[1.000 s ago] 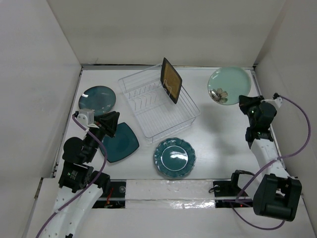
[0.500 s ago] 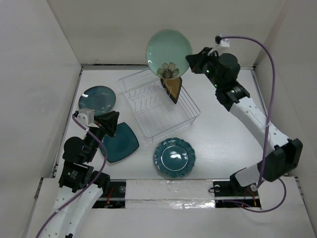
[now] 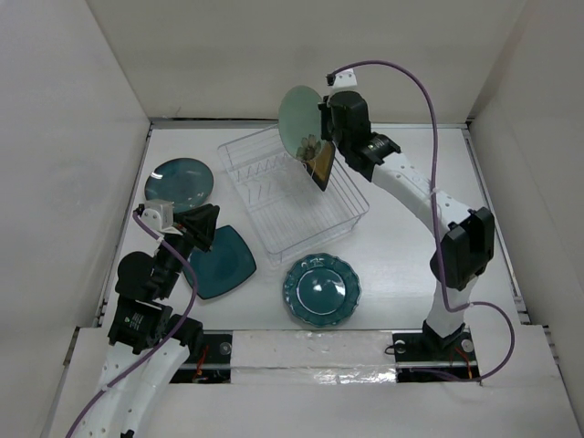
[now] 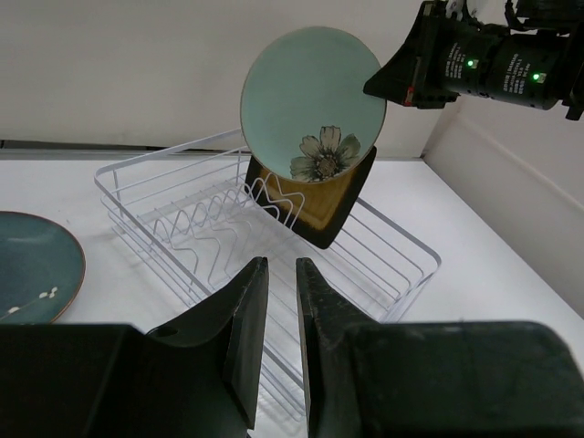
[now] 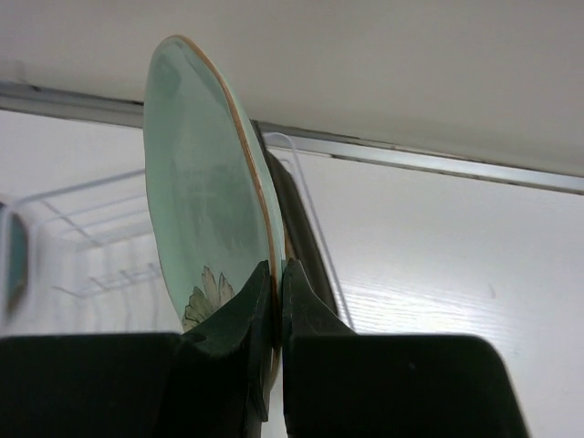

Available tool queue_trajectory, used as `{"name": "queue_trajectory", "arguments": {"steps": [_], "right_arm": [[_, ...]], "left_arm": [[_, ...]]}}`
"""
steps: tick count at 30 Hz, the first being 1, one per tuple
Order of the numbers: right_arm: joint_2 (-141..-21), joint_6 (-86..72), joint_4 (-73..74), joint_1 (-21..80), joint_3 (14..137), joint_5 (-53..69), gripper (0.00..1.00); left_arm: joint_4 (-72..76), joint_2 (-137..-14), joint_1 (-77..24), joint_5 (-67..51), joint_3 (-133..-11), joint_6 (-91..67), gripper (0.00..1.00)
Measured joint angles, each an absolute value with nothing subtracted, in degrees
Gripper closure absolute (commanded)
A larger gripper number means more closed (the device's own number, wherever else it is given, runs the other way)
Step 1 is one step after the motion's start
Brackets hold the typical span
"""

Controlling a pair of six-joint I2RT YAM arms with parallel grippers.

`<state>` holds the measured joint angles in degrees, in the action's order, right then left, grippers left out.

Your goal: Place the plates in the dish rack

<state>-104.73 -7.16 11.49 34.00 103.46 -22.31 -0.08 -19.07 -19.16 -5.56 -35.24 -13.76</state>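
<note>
Rack (image 3: 290, 193) sits mid-table; the tan plate (image 3: 317, 149) stands on edge at its far end, the other tines bare. Right gripper (image 3: 319, 130) pinches the rim of the green plate (image 3: 299, 121), holding it upright above the rack's far end, in front of the tan plate. Round teal plate (image 3: 179, 182), square plate (image 3: 220, 261) and scalloped plate (image 3: 321, 290) lie flat on the white table (image 3: 411, 246), white walls around. Left gripper (image 4: 280, 301) hangs over the square plate, fingers nearly together, holding nothing. Left wrist view shows the green plate's flower face; right wrist view shows its thin edge between the fingers.

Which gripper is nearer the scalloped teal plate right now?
Left. The left gripper hovers over the square teal plate, just left of the scalloped teal plate; the right gripper is above the dish rack's far end.
</note>
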Motion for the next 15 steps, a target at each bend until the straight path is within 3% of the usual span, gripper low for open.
{"name": "queue_trajectory", "arguments": {"steps": [15], "right_arm": [[-111.04,8.25,6.87,39.38,105.54,-36.32,1.00]], "left_arm": [[-0.10,-19.07,-19.16,-5.58,-35.24,-13.76,0.84]]}}
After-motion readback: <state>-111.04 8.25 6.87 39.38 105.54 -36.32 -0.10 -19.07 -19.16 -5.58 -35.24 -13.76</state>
